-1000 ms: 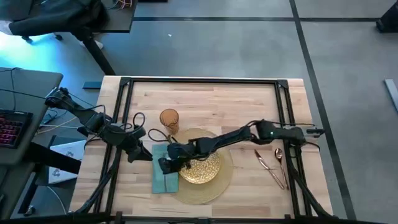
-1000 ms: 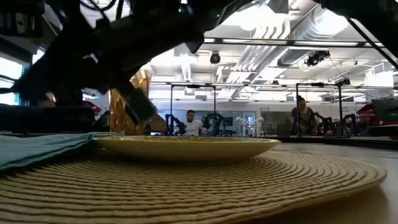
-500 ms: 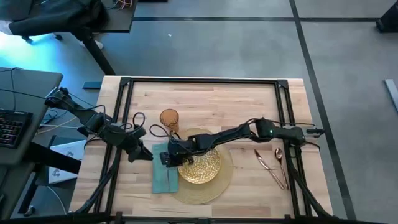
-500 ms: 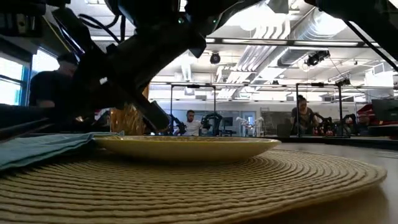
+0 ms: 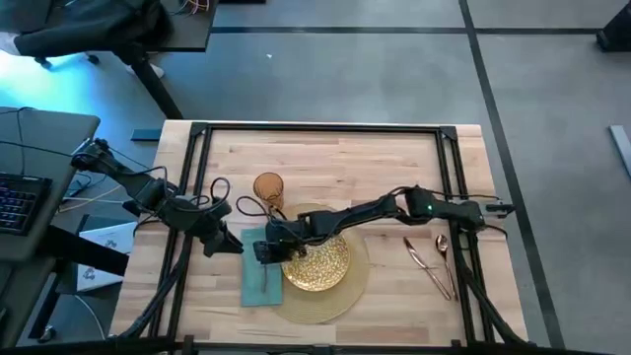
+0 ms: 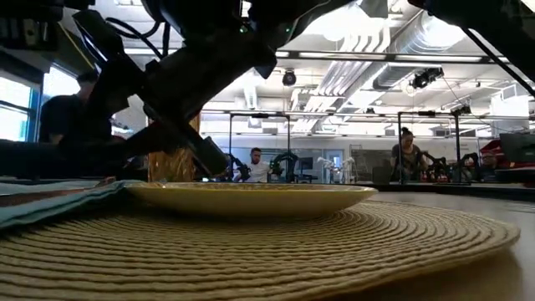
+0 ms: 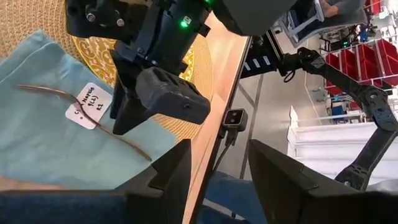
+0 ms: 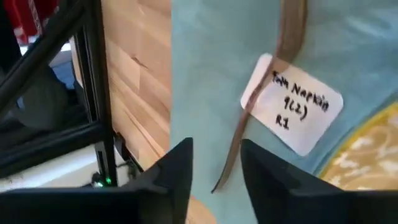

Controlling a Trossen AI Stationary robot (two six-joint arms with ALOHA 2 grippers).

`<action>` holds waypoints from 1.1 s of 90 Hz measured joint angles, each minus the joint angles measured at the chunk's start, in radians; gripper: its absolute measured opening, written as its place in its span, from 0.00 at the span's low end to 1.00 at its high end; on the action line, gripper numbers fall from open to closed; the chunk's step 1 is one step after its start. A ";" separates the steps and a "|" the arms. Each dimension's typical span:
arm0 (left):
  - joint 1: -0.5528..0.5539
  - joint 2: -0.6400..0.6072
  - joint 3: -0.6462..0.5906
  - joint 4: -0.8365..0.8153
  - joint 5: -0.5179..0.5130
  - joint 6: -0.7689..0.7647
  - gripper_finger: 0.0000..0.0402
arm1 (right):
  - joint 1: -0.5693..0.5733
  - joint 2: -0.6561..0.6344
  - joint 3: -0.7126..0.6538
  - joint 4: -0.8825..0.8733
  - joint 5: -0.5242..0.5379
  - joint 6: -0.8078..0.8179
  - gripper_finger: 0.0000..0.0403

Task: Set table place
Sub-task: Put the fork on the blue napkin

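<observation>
Hovering above the teal napkin (image 5: 261,278), the right pincer (image 5: 262,252) now has its fingers spread and empty. One second ago it sat lower over the napkin's near part; it has since lifted and drawn back towards the far end, and the fork (image 7: 84,118) now lies free on the cloth, its handle crossing the white label (image 8: 292,112). Judgement: fork placement is complete, release confirmed.

Left pincer (image 5: 229,244) waits just left of the napkin, unchanged over the second; fingers spread, holding nothing.

Layout on the table (image 5: 335,158):
- woven placemat (image 5: 340,296) near-centre, gold plate (image 5: 325,268) on it
- napkin overlapping the placemat's left edge
- amber tumbler (image 5: 268,187) just beyond the plate, to the far left
- knife (image 5: 424,261) and spoon (image 5: 446,258) side by side, well right of the placemat, untouched

Remaining, by my reading: knife and spoon are yet to be brought beside the plate. The right arm is the nearer one for that reach.
</observation>
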 joint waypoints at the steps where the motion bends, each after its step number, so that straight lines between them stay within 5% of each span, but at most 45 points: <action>1: 0.000 0.000 0.000 0.000 0.000 0.000 0.35 | -0.002 -0.002 0.000 -0.003 -0.006 -0.013 0.34; 18: 0.000 0.000 0.000 0.002 -0.001 -0.016 0.35 | -0.019 -0.103 0.012 -0.164 -0.080 -0.224 0.41; 49: -0.003 0.057 -0.052 -0.007 0.039 -0.162 0.35 | 0.016 -0.326 0.012 -0.748 0.124 -0.439 0.41; 71: -0.023 0.215 -0.103 0.044 0.015 -0.266 0.35 | 0.094 -0.474 0.012 -1.107 0.311 -0.394 0.41; 99: 0.021 0.438 -0.100 0.064 -0.104 -0.386 0.27 | 0.078 -0.522 0.012 -1.178 0.407 -0.512 0.41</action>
